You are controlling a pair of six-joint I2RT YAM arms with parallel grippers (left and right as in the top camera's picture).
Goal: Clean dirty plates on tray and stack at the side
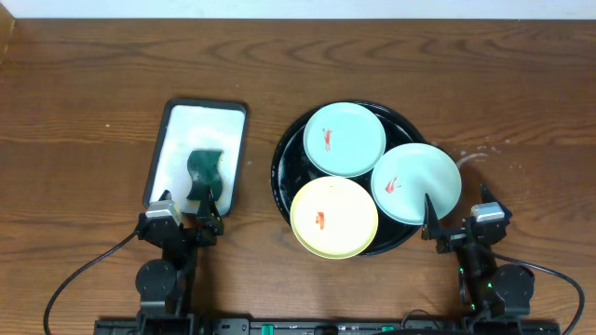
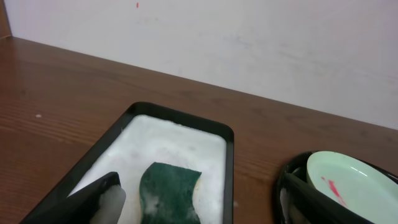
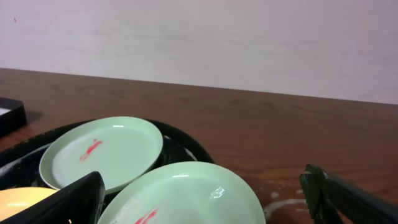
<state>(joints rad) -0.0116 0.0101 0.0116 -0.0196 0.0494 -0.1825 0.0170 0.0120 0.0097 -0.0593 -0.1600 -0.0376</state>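
A round black tray (image 1: 284, 158) holds three plates, each with a red smear: a mint-green plate (image 1: 345, 138) at the back, a mint-green plate (image 1: 417, 183) at the right overhanging the rim, and a pale yellow plate (image 1: 334, 218) at the front. In the right wrist view the near green plate (image 3: 193, 196) lies between my open right gripper's (image 1: 456, 221) fingers, the far green plate (image 3: 102, 152) behind it. My left gripper (image 1: 186, 212) is open at the near end of the white dish, its fingers either side of a green sponge (image 2: 171, 193).
A white rectangular black-edged dish (image 1: 177, 126) holding foam and the green sponge (image 1: 205, 172) sits left of the tray. Wet streaks mark the wood (image 1: 470, 156) right of the tray. Bare wood tabletop (image 1: 93, 84) surrounds everything. A pale wall stands behind the table.
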